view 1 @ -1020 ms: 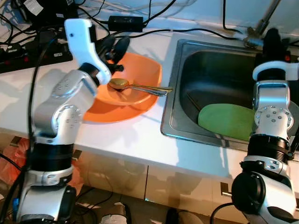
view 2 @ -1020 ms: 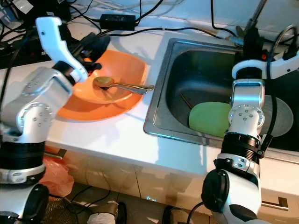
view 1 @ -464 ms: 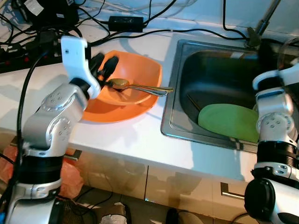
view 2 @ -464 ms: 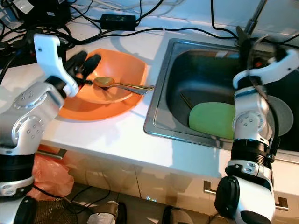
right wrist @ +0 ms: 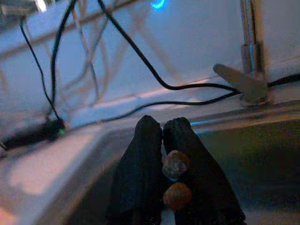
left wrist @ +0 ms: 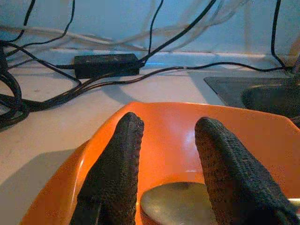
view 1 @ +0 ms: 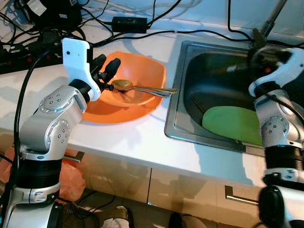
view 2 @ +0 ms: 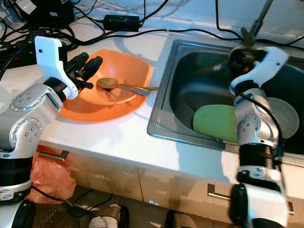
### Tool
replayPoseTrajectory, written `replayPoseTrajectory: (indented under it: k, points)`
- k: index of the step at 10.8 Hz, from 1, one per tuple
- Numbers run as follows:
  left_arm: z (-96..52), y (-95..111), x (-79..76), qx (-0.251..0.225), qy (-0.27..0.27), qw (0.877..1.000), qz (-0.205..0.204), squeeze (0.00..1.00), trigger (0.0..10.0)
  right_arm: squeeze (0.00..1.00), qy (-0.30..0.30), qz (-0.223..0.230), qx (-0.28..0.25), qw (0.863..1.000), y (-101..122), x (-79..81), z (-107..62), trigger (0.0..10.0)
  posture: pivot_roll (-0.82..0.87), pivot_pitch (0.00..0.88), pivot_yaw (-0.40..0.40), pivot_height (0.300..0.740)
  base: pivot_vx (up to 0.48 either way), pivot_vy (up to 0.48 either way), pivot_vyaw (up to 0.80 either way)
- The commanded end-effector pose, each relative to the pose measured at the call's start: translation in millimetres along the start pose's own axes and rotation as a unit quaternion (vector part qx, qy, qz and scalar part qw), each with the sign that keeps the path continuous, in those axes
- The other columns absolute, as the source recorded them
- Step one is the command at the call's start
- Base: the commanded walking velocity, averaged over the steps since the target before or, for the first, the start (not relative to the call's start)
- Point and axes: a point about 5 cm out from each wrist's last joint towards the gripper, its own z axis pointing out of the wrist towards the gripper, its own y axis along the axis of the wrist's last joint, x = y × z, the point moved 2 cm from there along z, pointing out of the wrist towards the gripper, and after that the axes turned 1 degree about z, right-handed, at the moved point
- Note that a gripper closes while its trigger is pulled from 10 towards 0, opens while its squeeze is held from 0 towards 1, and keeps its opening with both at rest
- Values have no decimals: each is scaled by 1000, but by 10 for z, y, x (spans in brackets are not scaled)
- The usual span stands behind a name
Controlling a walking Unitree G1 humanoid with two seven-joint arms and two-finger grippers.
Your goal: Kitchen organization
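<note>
One orange bowl stacked on an orange plate is sitting on the white surface, carrying one silver utensil beside one gold spoon whose bowl is lying at the orange bowl's centre. The spoon's long axis is running across the orange bowl, its handle pointing toward the steel sink and overhanging the orange bowl's rim. The left pincer, its arm bent at the elbow and reaching over the plate's left edge, is hovering with fingers spread apart just beside the spoon's bowl. In the sink, one green plate is lying flat. The right pincer, raised above the basin, is pressing its fingers together, two small brownish lumps between them.
</note>
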Motion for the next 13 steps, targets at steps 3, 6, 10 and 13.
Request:
replayPoseTrajectory:
  k: [3, 6, 10, 13]
  points:
    - [-28, 0, -56, 7, -14, 1000, 10, 0, 10000, 0, 15, -98, 75, 992, -251, 10, -38, 10000, 90, 137, -18, 723, 0, 0, 0]
    - [-25, 9, -70, 8, -18, 1000, 9, 0, 10000, 0, 22, -106, 123, 986, -526, 30, -95, 10000, 91, 145, -18, 723, 0, 0, 0]
    - [-19, 2, -99, 10, -22, 1000, 6, 0, 10000, 0, 30, -103, 138, 985, -621, 73, -95, 10000, 92, 146, -20, 723, 0, 0, 0]
    - [-17, 2, -122, 13, -28, 1000, 6, 0, 10000, 43, 34, -97, 155, 983, -719, 100, -112, 10000, 94, 147, -20, 723, 0, 0, 0]
